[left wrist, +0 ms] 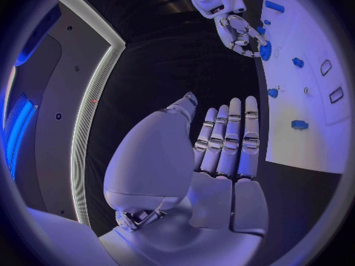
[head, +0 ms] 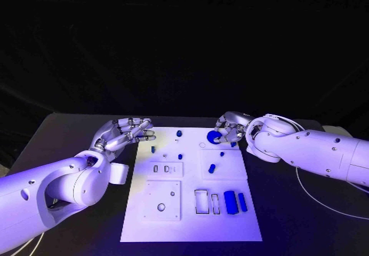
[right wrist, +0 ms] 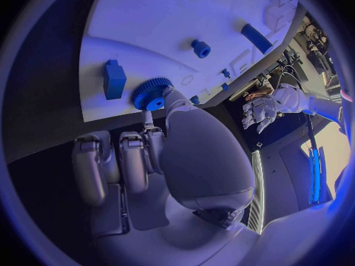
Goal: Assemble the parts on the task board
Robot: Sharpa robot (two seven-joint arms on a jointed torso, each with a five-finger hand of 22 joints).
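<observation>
The left robot hand is seen at the left edge of the task board, near its far corner, above the black worktop. Its fingers are extended side by side and nothing is held in it; in the left wrist view the palm is bare.

On the white task board, several small blue parts are scattered over the far half: a small peg near the far edge, another small piece toward the middle, and an upright blue piece further right. Nearer the robot, two long blue blocks are set side by side next to rectangular cut-outs, and an oval opening is seen in a raised square plate at the near left.

At the far right corner of the board, a blue gear is gripped by the right robot hand. In the right wrist view the toothed wheel is pinched at the fingertips just above the board surface, beside a blue block. Whether the gear touches the board cannot be told.
</observation>
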